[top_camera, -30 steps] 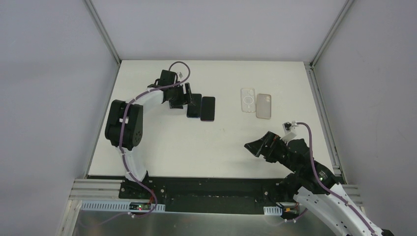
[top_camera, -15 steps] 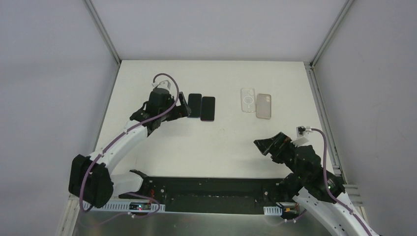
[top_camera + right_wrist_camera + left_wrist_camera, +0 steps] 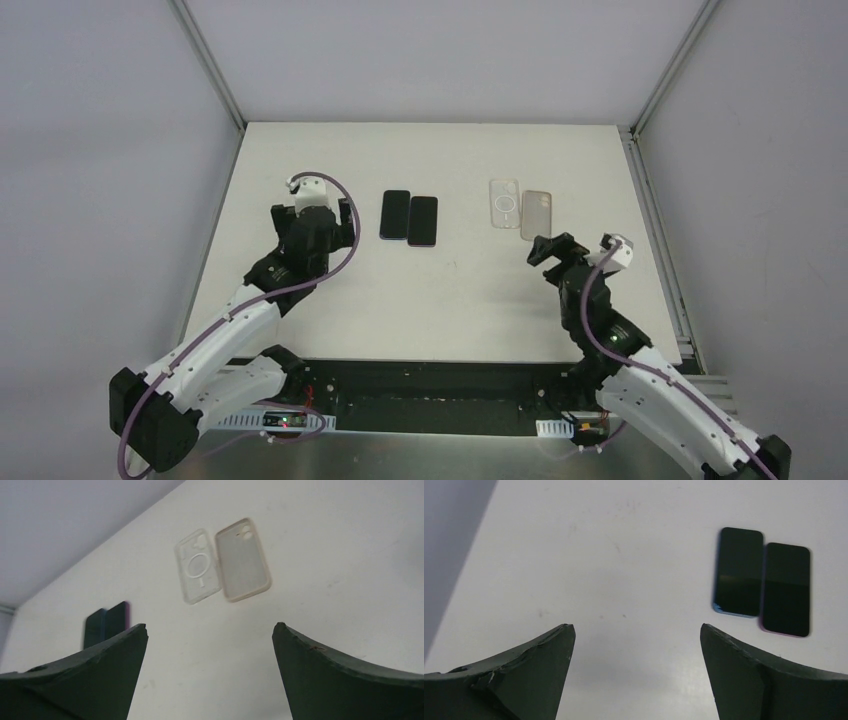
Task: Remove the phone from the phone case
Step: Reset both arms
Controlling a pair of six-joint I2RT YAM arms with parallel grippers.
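Observation:
Two dark phones lie side by side at the table's middle back: a blue-edged phone (image 3: 395,215) (image 3: 738,571) and a purple-edged phone (image 3: 423,220) (image 3: 786,588). To their right lie two empty cases: a clear case with a ring (image 3: 504,203) (image 3: 197,565) and a frosted beige case (image 3: 537,214) (image 3: 243,559). My left gripper (image 3: 318,232) (image 3: 636,630) is open and empty, left of and nearer than the phones. My right gripper (image 3: 552,250) (image 3: 210,627) is open and empty, just nearer than the beige case.
The white table (image 3: 440,290) is bounded by grey walls and aluminium rails (image 3: 655,230) at the sides. A black base strip (image 3: 430,385) runs along the near edge.
My left gripper has pulled back from the blue-edged phone toward the near left. My right gripper has swung back toward the cases. Phones and cases have not moved.

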